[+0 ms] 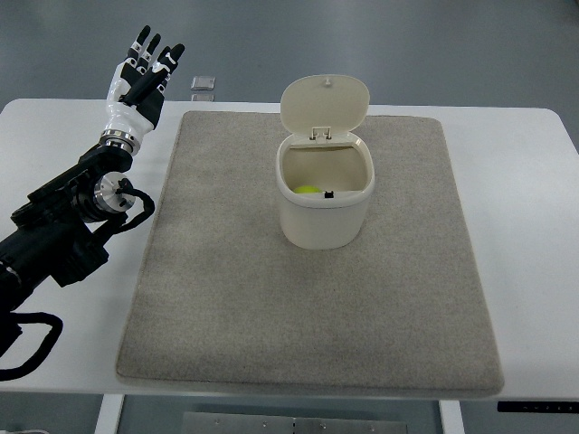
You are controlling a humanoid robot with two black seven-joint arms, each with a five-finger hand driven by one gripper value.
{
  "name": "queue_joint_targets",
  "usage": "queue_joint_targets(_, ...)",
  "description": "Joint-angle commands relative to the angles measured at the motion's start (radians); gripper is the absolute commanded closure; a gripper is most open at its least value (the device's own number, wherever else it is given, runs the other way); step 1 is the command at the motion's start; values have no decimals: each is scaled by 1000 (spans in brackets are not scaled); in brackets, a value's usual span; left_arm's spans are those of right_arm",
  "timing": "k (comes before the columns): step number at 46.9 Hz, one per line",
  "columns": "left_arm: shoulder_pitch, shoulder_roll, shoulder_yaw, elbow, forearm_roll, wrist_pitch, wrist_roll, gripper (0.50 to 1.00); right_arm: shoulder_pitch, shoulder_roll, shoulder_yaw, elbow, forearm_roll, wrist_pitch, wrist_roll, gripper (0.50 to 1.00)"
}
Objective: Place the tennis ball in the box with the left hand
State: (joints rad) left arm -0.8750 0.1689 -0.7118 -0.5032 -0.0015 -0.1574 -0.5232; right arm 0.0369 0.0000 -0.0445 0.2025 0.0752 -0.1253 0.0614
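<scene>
- Overhead, the single top view showed a white bench (525,226) with a large grey mat (271,307) spread across most of its middle.
- On the mat, a little behind its centre, stood a cream-coloured box (324,217), a rounded bin with a hinged lid.
- Its lid (325,105) was swung up and back, standing upright behind the opening, so the inside of the box lay open to the camera.
- Inside the box, low against the near left part of the interior, sat the yellow-green tennis ball (308,191); only a small part of it showed above the rim.
- A small dark piece sat on the near rim of the box, just beside the ball; what it was could not be told.
- From the left edge came the black left arm (63,231), lying over the bare bench to the left of the mat.
- At its end, the left robot hand (140,81) was raised near the far left corner of the bench, well apart from the box, its fingers (145,43) straight, spread wide and holding nothing.
- Beyond the far edge of the mat, a small grey square plate (204,86) lay near the robot hand.
</scene>
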Motion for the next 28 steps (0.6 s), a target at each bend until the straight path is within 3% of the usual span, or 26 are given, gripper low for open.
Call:
queue_joint_targets(1, -4, 0, 0, -1, 0, 4, 0, 510, 0, 0, 0, 0, 0, 0, 0, 599)
queue_joint_targets(28, -21, 4, -2, -3, -3, 42, 0, 510, -2, 0, -2, 0, 2, 1, 0, 599)
